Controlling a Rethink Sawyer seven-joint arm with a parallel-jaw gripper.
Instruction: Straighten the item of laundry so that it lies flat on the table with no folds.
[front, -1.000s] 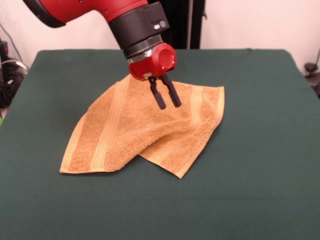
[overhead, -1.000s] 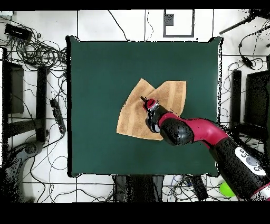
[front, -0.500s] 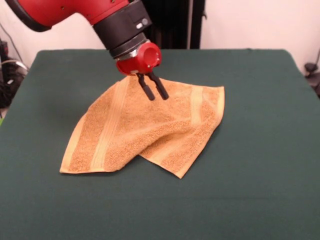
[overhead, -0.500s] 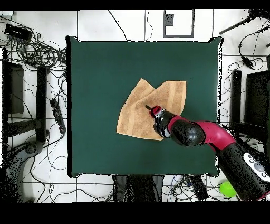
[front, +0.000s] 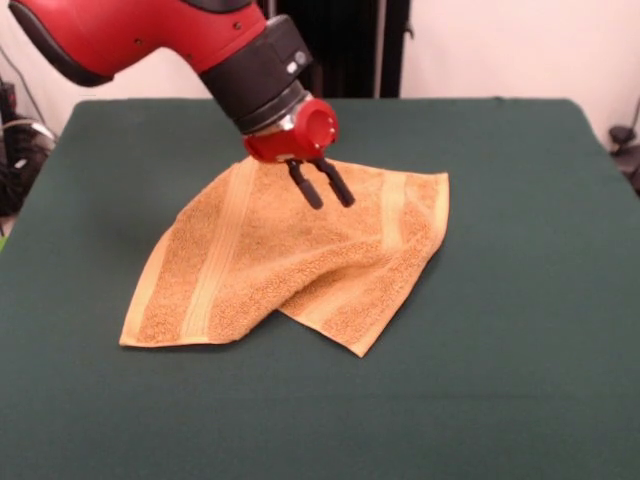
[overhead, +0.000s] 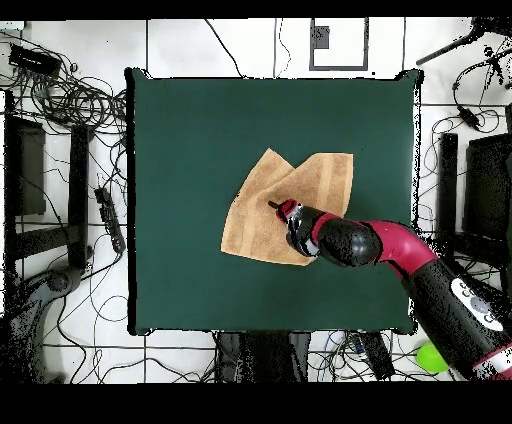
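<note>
The black two-fingered end effector (front: 327, 192) hangs released above the folded orange-tan terry towel (front: 270, 265); better to pinch the tucked corner and drag outward across the dark green cloth desk (front: 520, 330).

The orange-tan terry towel (front: 270, 265) (overhead: 285, 205) lies near the middle of the green table (front: 500, 300) (overhead: 190, 150); rumpled, one corner doubled over its body; two paler woven bands show; not flat.
</note>
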